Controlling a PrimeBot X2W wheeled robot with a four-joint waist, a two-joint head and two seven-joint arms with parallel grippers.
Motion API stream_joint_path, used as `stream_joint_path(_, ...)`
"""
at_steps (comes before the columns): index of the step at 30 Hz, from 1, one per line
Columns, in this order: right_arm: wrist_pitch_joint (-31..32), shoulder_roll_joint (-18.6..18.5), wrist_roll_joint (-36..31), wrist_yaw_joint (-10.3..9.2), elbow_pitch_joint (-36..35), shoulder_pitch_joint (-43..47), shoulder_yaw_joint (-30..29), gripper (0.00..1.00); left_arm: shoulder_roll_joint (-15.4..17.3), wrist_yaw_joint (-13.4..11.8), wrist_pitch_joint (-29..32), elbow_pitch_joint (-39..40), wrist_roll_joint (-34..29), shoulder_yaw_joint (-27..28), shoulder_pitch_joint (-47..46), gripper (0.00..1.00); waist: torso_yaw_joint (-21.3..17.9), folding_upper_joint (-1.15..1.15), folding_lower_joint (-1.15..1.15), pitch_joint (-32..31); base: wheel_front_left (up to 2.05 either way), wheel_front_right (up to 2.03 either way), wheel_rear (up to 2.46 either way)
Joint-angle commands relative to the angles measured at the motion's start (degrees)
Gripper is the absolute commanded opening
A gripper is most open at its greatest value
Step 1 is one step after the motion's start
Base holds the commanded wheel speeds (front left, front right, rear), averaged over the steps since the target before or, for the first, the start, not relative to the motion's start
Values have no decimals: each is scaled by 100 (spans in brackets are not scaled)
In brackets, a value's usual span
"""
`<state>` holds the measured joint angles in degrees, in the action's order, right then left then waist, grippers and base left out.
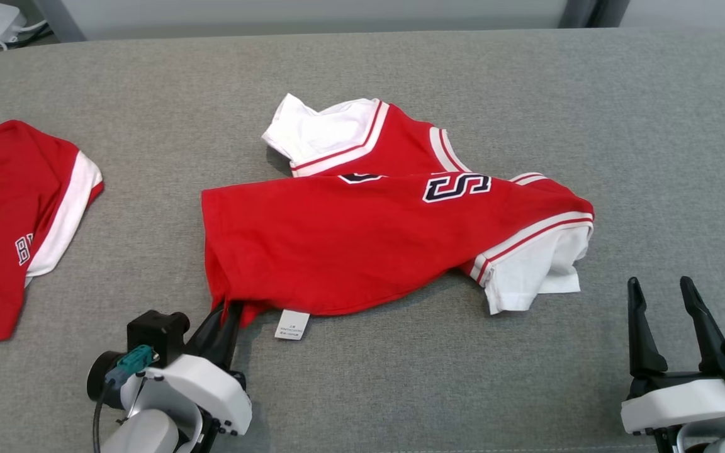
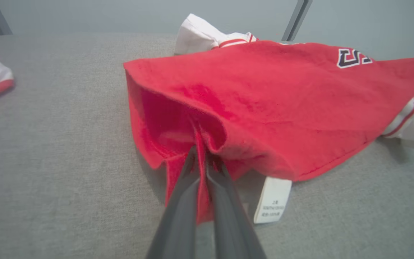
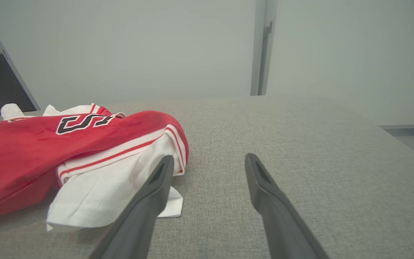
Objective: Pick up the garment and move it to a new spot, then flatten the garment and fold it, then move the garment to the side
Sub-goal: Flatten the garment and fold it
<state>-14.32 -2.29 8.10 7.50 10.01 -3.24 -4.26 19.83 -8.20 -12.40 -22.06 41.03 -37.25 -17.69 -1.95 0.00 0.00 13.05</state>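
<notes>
Here, nearest the robot, the left gripper (image 1: 227, 311) is pinched shut on the hem corner of the red jersey (image 1: 362, 245), just left of the care label (image 1: 292, 324). The left wrist view shows a thin ridge of cloth bunched between the closed jaws. Well to the right of the label, the right gripper (image 1: 659, 286) stands with its jaws wide apart, holding nothing and clear of the cloth.

The jersey spreads away from the label across the grey padded table (image 1: 526, 94). It lies crumpled, its body doubled over at a slant. One white sleeve (image 1: 532, 277) is crushed to the label's right and the other lies beyond the label at the far side.

The step in hand looks like a short pull to smooth the jersey out. The pinch appears to catch only a narrow fold near the edge, so a slow, steady pull is safer than a snatch, which could pull the hem free. Pulled by one corner, the shirt may twist. Bringing the right gripper onto the hem right of the label would likely keep it spread for flattening. The pull should also stay away from the second red garment (image 1: 16, 214), far to the label's left.
</notes>
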Motion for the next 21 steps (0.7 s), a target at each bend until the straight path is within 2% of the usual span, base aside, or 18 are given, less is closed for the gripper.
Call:
stream_joint_path(1,-68,-61,41,-1,-131,-105,88,100,247,-89,-80,319,-80,238,24,0,68,0,0,-4,0,0,0)
stream_joint_path(12,-68,-83,96,-1,-17,-92,38,100,770,-570,-1,1715,-68,494,578,0,335,0,0,-135,0,0,0)
stream_joint_path(15,-68,-91,111,-1,10,-108,74,100,818,-501,143,1630,52,441,718,0,344,0,0,-163,0,0,0)
stream_joint_path(21,-68,-119,134,-1,43,-89,112,100,644,-120,422,1016,417,253,823,0,284,0,0,-209,0,0,0)
